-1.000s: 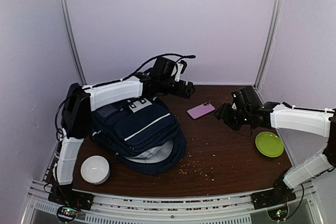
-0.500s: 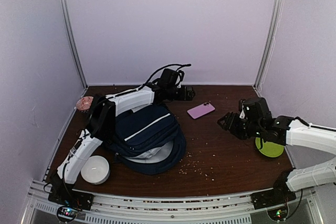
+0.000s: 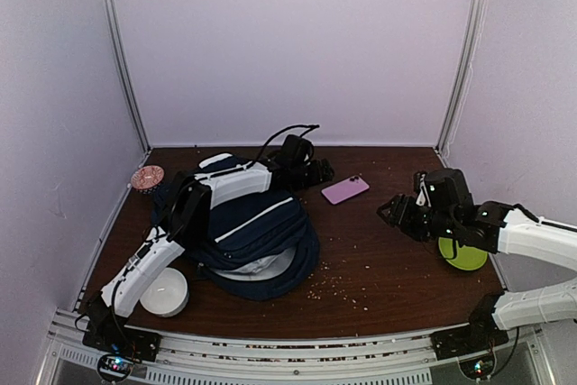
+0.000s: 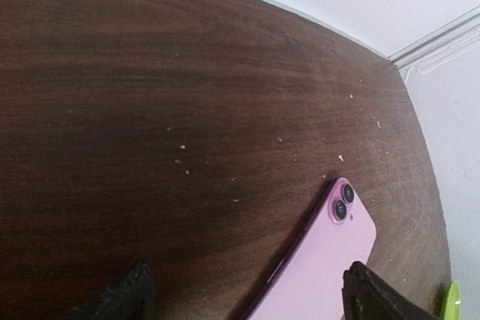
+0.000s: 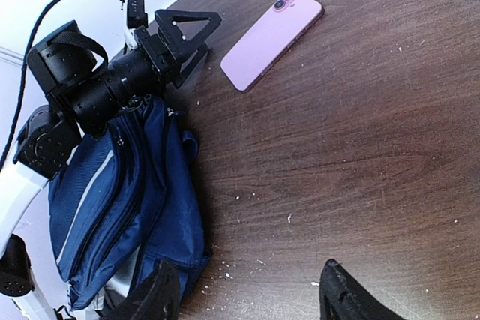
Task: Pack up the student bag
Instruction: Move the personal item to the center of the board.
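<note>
Left claw (image 4: 247,299): mine; fingers wide apart, holding nothing.
Phone (image 4: 322,267): pink, flat, just ahead, rightward.
Student bag (image 3: 252,223): behind, under my forearm. Probably soft, floppy, bulky; I'd pinch fabric at its open rim.

Soft, even, slightly violet light fills the scene; the walls (image 3: 288,42) look flat and evenly lit. In the left wrist view the tabletop (image 4: 225,73) darkens just ahead of the left pincer (image 4: 251,294) and pales farther out. Both wrist views bend the tabletop's far edge, and the pincer's near tips are blurred.
</note>
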Robot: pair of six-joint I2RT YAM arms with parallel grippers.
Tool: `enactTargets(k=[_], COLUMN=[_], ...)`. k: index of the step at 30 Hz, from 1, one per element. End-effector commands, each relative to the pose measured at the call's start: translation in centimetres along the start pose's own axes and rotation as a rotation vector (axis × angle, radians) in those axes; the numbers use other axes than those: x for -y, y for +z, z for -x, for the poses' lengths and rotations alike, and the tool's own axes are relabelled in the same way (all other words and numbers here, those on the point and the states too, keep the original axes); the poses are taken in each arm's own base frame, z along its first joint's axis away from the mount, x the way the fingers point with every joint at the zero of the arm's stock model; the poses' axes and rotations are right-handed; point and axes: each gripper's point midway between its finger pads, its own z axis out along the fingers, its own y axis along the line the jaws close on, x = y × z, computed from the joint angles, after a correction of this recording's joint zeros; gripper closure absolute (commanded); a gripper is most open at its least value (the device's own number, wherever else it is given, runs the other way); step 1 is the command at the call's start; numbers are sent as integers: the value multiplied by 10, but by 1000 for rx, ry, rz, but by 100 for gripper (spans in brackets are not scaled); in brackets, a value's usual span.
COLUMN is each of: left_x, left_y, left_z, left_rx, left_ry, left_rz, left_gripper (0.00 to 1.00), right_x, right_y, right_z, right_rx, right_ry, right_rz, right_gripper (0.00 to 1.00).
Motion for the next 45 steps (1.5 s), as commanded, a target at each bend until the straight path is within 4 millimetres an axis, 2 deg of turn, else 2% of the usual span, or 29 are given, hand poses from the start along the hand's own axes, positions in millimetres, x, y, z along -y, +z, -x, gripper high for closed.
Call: enactTargets(k=[1, 5, 14, 23, 33, 38, 42, 45], left_x=[8, 8, 30, 58, 93, 94, 94, 96], left_y=[9, 13, 13, -3, -25, -35, -54, -78], left_z=[0, -13, -37, -54, -82, -95, -86, -68], left_rx=[-3, -40, -106, -163, -241, -272, -252, -224], left_ry=[-120, -150, -162, -143, -107, -91, -50, -30], left_rz=[-79, -96, -157, -227, -301, -304, -302, -308], left_gripper=[12, 14, 17, 21, 23, 23, 24, 23], right_x=[-10, -8, 0, 9, 12, 13, 4, 1], right_y=[-7, -9, -11, -15, -20, -9, -3, 3], right_z=[7, 7, 7, 5, 14, 22, 37, 50], right_rx=[11, 13, 25, 34, 63, 28, 33, 37], right_ry=[-22, -29, -24, -10, -30, -79, -122, -153], right_rz=[25, 18, -1, -18, -64, -134, -158, -177], right_gripper=[36, 36, 36, 36, 34, 34, 34, 32])
